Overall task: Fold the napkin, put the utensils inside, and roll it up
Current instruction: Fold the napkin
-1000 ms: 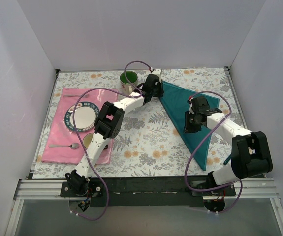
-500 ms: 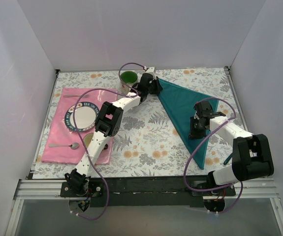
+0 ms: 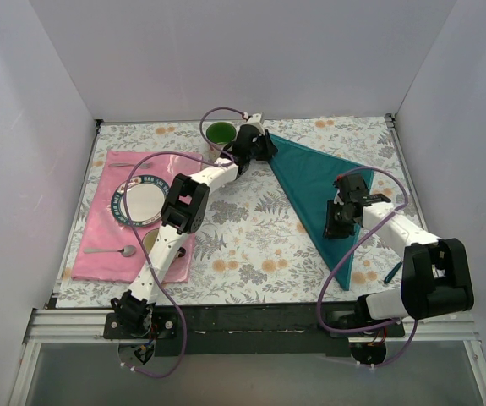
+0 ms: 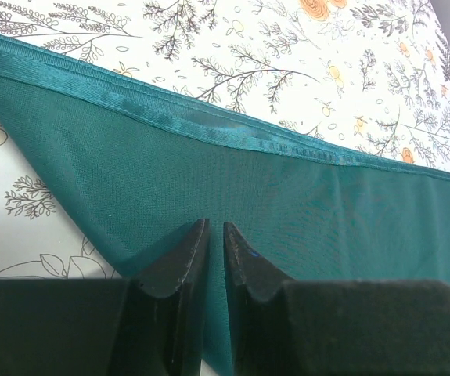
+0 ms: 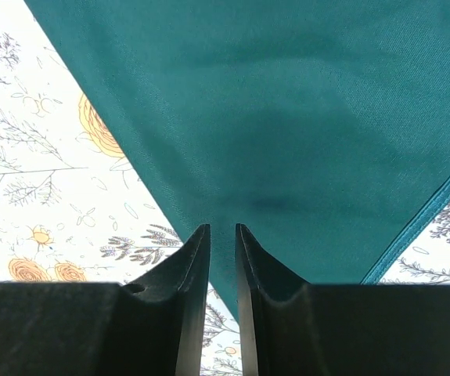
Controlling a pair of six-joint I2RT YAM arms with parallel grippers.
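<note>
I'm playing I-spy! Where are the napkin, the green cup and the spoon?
napkin point(image 3: 310, 178), top camera view, middle of the teal cloth.
green cup point(image 3: 221, 133), top camera view, its green inside.
spoon point(image 3: 109, 250), top camera view, middle of its handle.

Napkin lies flat on the table, right of centre. Over on the left, the placemat carries a plate, with a spoon in front of it. A mug sits behind, between placemat and napkin. One utensil lies right of the napkin's near tip.

light: bright, even — diffuse; shadows: soft, one on napkin; focus: mostly sharp
</note>
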